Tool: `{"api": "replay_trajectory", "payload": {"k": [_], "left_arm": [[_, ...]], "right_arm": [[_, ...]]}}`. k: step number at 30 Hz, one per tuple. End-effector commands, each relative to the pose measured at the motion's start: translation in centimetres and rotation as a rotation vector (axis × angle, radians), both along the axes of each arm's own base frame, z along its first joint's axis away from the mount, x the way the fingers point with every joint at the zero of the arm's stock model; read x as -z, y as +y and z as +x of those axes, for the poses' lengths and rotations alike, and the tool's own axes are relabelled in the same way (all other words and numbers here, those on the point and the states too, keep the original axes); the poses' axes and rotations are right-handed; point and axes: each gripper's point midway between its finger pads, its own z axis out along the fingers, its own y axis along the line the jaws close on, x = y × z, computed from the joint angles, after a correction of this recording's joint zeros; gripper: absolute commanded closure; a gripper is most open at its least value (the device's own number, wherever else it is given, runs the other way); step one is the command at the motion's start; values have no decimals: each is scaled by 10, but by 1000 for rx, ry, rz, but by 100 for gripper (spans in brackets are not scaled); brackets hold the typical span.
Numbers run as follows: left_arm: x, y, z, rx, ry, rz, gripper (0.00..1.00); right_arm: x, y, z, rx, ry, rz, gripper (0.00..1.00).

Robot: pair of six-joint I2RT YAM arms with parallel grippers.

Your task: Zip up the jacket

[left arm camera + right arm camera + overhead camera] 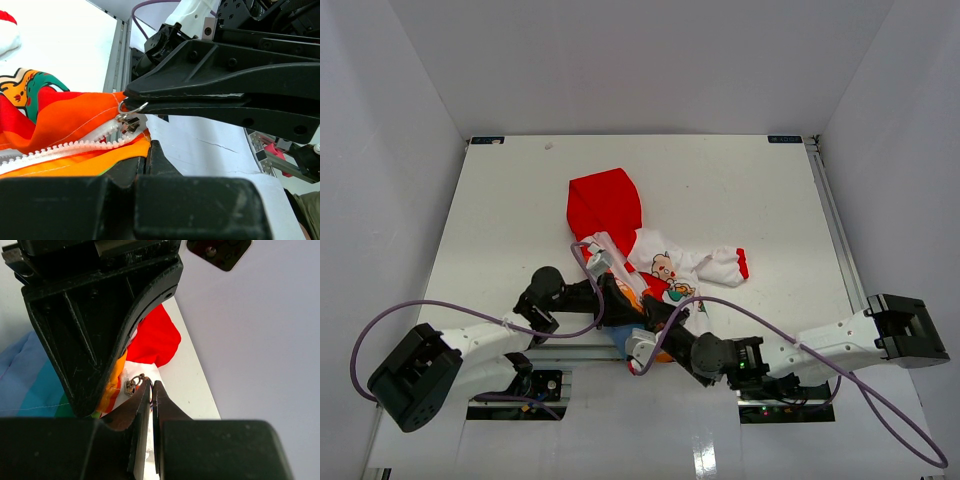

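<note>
We see the jacket (pixel 655 262) lying by the middle of the tabletop's (pixel 510 200) near edge, its red hood (pixel 605 205) pointing toward the far edge. The left gripper (pixel 147 152) has its jaws pressed together on the jacket's orange hem, just beside the white zipper teeth (pixel 65 148). The right gripper (pixel 151 387), jaws closed, pinches the metal ring of the zipper pull (pixel 132 106) at the jacket's bottom end. The 2 grippers nearly touch.
</note>
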Motion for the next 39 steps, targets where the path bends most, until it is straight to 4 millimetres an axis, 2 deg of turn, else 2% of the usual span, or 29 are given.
{"api": "replay_trajectory", "payload": {"k": [1,11,17,19,20,22,24,27,29,32,34,37,39], "left_arm": [[4,4,-19,97,0,5,100],[4,4,-27,142,-15,-3,100],[5,4,-30,162,-19,0,100],[6,2,-25,138,-10,14,100],[7,1,-19,102,2,28,94],[8,0,-2,-7,20,50,70],[5,0,12,-88,26,49,60],[-6,7,26,-197,104,40,53],[-4,10,30,-240,179,61,47],[-9,14,32,-282,212,63,45],[-1,18,30,-310,275,93,45],[0,22,29,-329,292,95,45],[9,25,28,-359,353,118,45]], "right_arm": [[-32,5,16,29,6,105,92],[-27,-3,44,52,33,107,92],[-35,-6,49,19,33,123,92],[-34,-7,47,16,54,115,92],[-31,-7,46,15,85,116,92],[-25,-6,43,11,157,125,92],[-16,-5,39,2,201,106,92],[0,-3,31,-16,306,118,92],[10,-3,27,-18,362,114,92],[18,1,19,-36,433,122,92],[20,5,14,-52,470,120,92],[22,11,6,-75,506,133,92],[20,16,4,-82,529,161,92]]}}
